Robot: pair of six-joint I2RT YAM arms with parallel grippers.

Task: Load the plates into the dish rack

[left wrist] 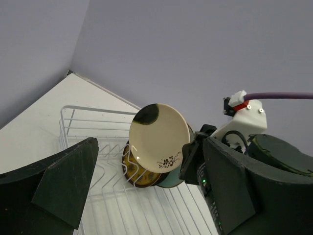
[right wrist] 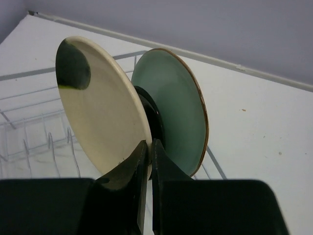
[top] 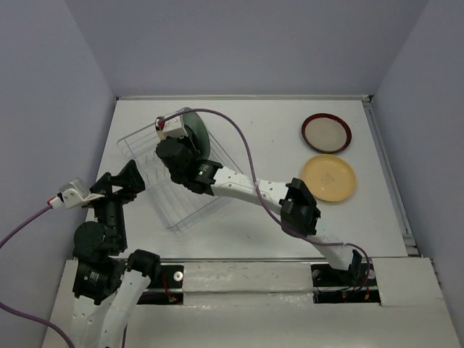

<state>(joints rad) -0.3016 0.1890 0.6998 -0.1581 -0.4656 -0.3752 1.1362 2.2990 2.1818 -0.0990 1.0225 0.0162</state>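
Observation:
The white wire dish rack point(top: 177, 196) lies left of centre and also shows in the left wrist view point(left wrist: 93, 115). A mint-green plate point(right wrist: 178, 110) stands upright in it, with a small black plate point(right wrist: 154, 120) against it. The small black plate has a yellow patterned face. My right gripper point(right wrist: 149, 155) is shut on the lower rim of a cream plate with a dark rim patch point(right wrist: 100, 110) and holds it upright over the rack beside the others. My left gripper point(left wrist: 146, 196) is open and empty at the rack's near left side point(top: 119, 181).
A red-rimmed beige plate point(top: 326, 133) and a plain orange-yellow plate point(top: 328, 177) lie flat on the table at the right. The right arm point(top: 261, 192) stretches across the middle. Walls close in the table at the back and sides.

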